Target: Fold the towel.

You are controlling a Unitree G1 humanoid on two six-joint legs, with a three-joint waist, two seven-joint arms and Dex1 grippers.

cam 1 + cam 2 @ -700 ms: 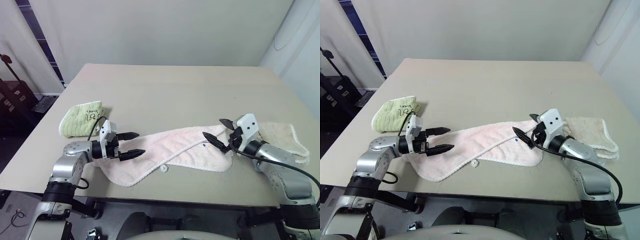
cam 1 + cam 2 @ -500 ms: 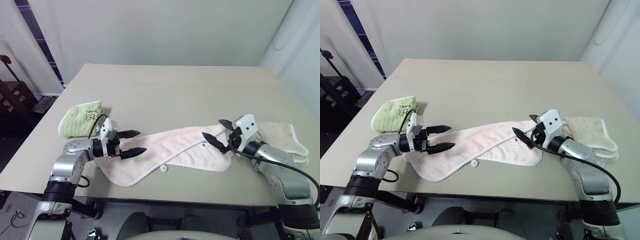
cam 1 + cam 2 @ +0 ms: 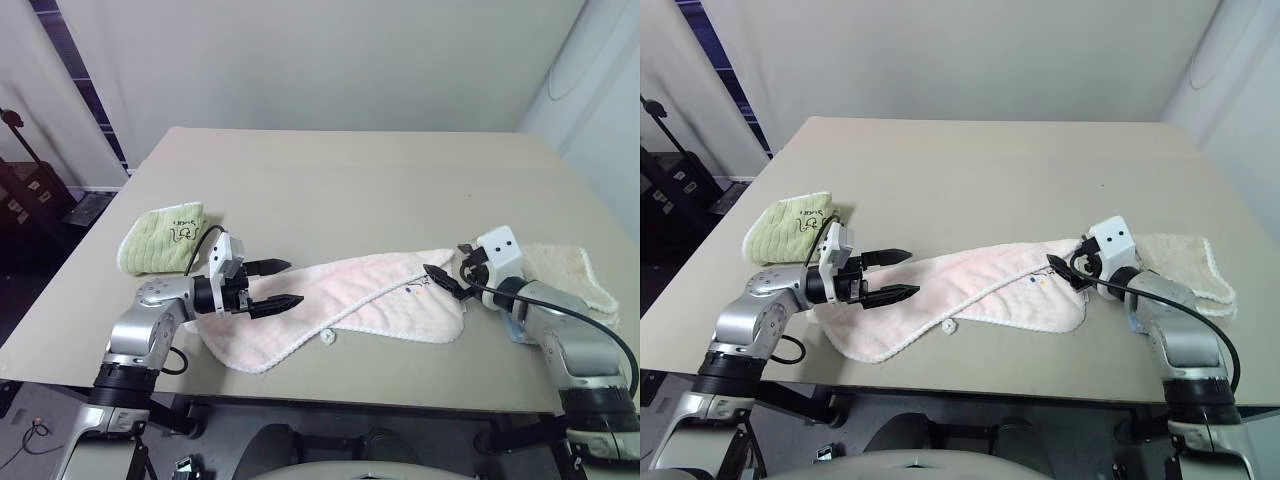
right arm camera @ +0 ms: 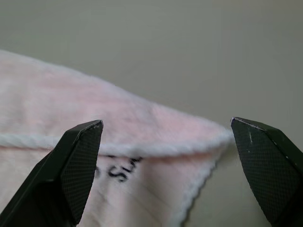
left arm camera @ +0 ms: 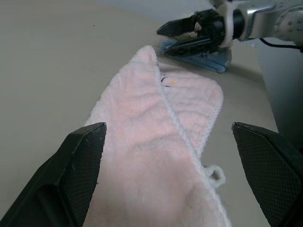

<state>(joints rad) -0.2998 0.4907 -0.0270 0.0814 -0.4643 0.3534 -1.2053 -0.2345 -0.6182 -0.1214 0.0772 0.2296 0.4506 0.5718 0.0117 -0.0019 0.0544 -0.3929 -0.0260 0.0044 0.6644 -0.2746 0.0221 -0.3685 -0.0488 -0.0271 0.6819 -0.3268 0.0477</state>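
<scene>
Across the near edge of the beige table my long pale pink ribbed terry towel lies half folded, with my left gripper and right gripper spread wide, empty, one over each end, probably lining up for the next fold.

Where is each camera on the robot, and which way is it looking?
Left and right eye views: on the head, looking forward and down at the table; both arms show, with the left gripper and right gripper open over the pink towel.
Left wrist view: on the left wrist, looking along the towel toward the right gripper.
Right wrist view: on the right wrist, looking at the towel's corner with dark lettering.
All views share the pink towel.
</scene>
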